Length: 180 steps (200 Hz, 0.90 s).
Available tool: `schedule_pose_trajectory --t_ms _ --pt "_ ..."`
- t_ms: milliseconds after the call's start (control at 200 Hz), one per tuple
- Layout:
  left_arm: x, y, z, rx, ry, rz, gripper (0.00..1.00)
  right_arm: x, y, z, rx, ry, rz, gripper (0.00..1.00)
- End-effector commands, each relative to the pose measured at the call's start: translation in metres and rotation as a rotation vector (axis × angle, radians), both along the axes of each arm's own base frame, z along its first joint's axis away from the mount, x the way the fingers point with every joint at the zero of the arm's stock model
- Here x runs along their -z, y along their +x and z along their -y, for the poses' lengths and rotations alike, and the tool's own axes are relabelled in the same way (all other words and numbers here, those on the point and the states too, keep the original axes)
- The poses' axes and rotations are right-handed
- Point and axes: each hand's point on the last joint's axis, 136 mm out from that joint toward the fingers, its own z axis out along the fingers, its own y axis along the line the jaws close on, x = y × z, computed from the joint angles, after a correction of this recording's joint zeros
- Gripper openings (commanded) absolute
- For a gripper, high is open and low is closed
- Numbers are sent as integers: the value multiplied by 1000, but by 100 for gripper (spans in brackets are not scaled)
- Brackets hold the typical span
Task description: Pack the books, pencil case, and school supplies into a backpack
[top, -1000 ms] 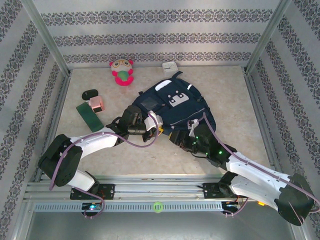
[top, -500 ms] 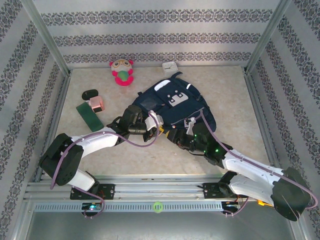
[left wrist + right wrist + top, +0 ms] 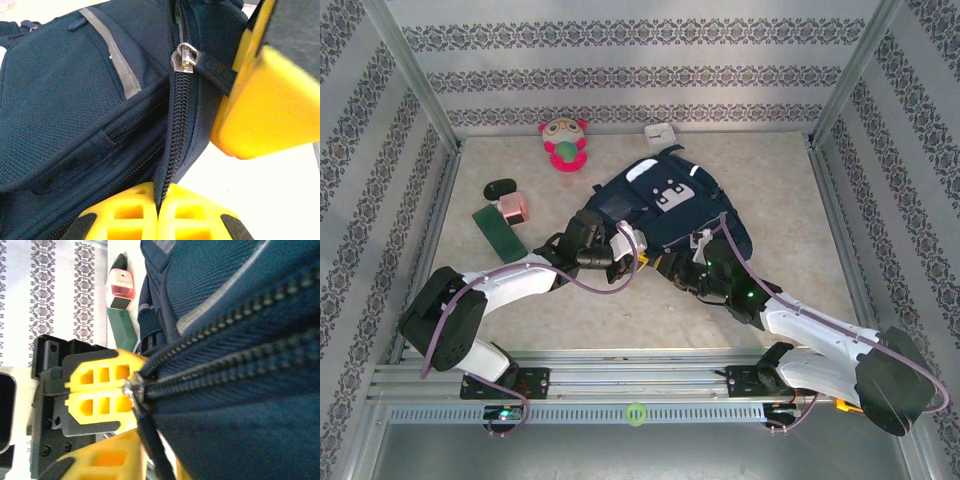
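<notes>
The backpack (image 3: 670, 205) lies mid-frame on the counter (image 3: 780, 190). At its lower edge the left claw (image 3: 158, 212) is clamped on the zipper seam (image 3: 175, 125), and the right claw (image 3: 678, 272) pinches the zipper pull (image 3: 210, 65). A pink piece (image 3: 513, 208) and a green piece (image 3: 498, 232) sit at centre left, apart from the backpack.

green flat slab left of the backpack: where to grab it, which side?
Grip the dark green flat piece across its narrow width, at the half nearer the arms, coming straight down. It lies flat on the table, so only its long edges offer opposing faces. The pink block sits at its far end and would likely crowd a finger; the near end looks free.
</notes>
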Motion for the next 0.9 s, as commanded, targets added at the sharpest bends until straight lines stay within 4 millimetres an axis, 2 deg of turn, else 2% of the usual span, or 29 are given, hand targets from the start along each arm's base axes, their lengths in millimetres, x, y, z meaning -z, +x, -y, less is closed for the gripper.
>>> schedule_pose_trajectory --t_ms 0,100,300,480,894 --pt "-32 0 11 55 -90 60 0 -28 14 0 21 34 77 12" --pt "-24 3 7 28 -53 58 0 -21 8 11 21 1 42 0" --pt "-2 7 -8 -16 14 43 0 -7 -8 41 0 -71 -67 0" --pt "4 9 -16 -31 38 41 0 3 -20 61 -52 -92 -169 0" --pt "11 7 -34 -42 97 48 0 1 -18 100 -108 -190 -224 0"
